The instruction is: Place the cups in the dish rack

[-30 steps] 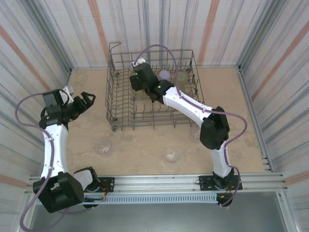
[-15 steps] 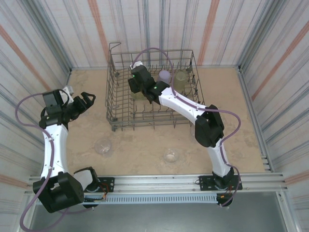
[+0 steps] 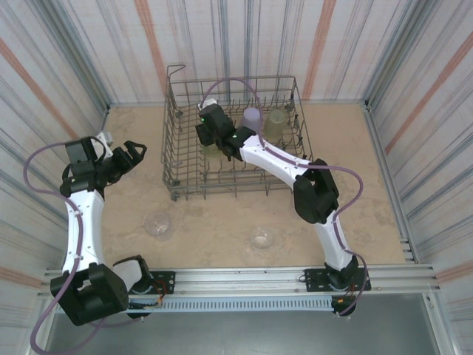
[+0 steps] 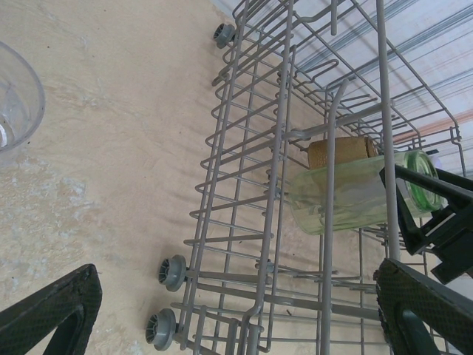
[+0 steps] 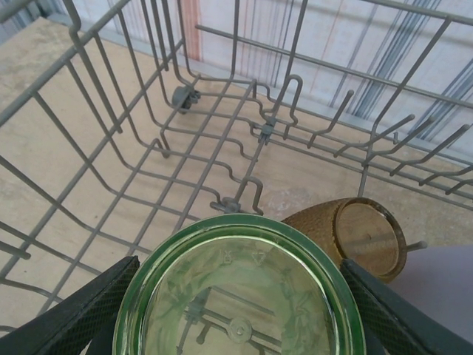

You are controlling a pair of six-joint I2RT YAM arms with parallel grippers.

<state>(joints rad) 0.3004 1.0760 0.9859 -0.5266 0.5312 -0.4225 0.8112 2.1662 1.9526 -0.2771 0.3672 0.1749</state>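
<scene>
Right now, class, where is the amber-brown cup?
Right wrist view: the amber-brown cup sits inside the dish rack, just right of the green cup held by the right gripper.

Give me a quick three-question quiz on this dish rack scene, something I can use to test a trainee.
1. True or false: the right gripper is closed on the green cup inside the dish rack.
2. How many clear cups stand on the table outside the rack? A: one. B: two. C: four.
3. Fill the blank: in the right wrist view, the neighbouring cup beside the green cup is ____ in colour.

Key: 1 true; 2 B; 3 amber.
</scene>
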